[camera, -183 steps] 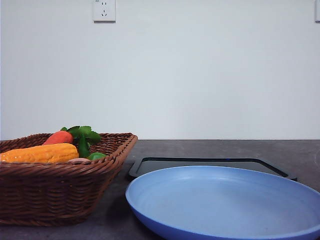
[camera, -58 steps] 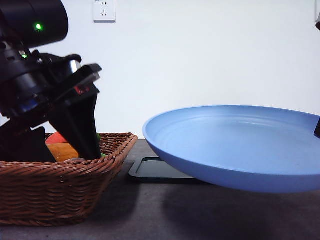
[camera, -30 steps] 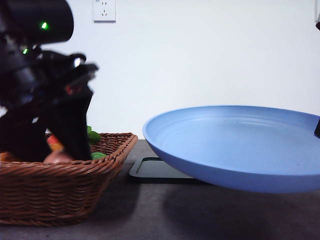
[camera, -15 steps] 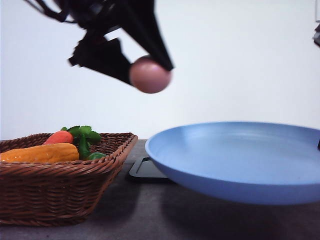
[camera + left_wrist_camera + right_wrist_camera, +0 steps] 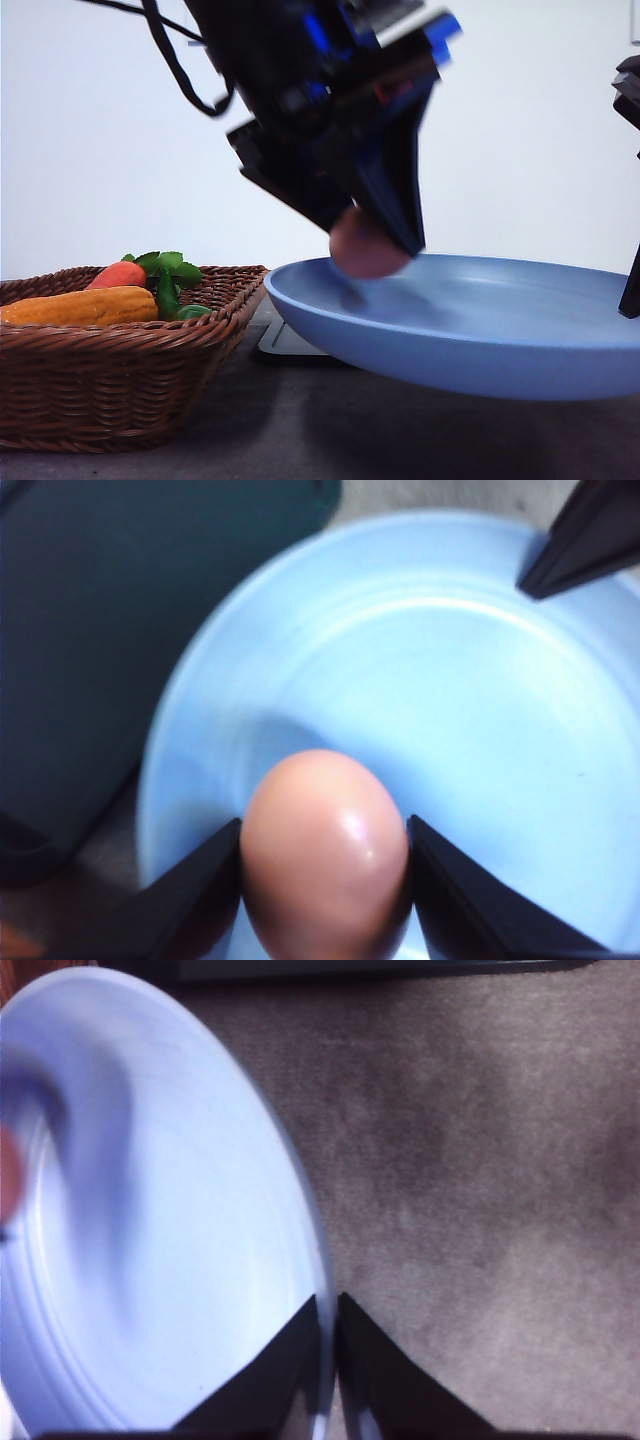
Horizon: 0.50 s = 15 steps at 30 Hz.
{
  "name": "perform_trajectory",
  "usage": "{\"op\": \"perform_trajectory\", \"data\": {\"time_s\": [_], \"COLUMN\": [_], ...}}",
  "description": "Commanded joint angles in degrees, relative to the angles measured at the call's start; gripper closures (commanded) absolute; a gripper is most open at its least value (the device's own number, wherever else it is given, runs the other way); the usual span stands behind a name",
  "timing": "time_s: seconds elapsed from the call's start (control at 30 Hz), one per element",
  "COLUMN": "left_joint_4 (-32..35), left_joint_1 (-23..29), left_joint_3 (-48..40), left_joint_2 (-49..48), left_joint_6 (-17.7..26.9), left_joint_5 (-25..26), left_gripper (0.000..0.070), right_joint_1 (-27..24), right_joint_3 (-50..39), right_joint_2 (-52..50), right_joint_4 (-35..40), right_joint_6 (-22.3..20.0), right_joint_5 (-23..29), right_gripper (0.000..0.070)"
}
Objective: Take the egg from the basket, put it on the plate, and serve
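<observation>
**Left tool brings the egg down over the plate**

The left tool (image 5: 375, 235) grips the egg (image 5: 362, 245) between its two dark fingers (image 5: 190, 895), which press on both sides of the shell. Half a second ago the egg hung high in the upper middle of the front frame; now it sits at the centre of the frame, level with the far rim of the plate (image 5: 500, 350). Whether the shell already touches the blue surface is hard to tell, as the front view is blurred there. The egg is out of the basket (image 5: 120, 380) at lower left, where the carrot (image 5: 118, 274) remains, so the transfer looks nearly done and only the release and the serving are left.

The left arm reaches in from the upper left of the front frame and slopes down to the right. The right tool (image 5: 328, 1360) is clamped on the plate's edge, holding the plate above the table (image 5: 280, 430) and the black tray (image 5: 285, 340).
</observation>
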Motion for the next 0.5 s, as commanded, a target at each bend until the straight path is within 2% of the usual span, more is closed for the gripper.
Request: {"op": "perform_trajectory", "data": {"time_s": [0.0,0.47], "left_joint_4": [0.80,0.67], "left_joint_1": [-0.58,-0.58], "left_joint_3": [0.68,0.68], "left_joint_2": [1.25,3.81], "left_joint_6": [1.36,1.09], "left_joint_5": [-0.05,0.01], "left_gripper": [0.0510,0.0498], "right_joint_1": [0.20,0.20], "right_joint_3": [0.26,0.26], "right_joint_2": [0.48,0.48], "right_joint_4": [0.61,1.16], "right_joint_6": [0.55,0.55], "right_joint_5": [-0.55,-0.57], "right_gripper": [0.0700,0.0700]}}
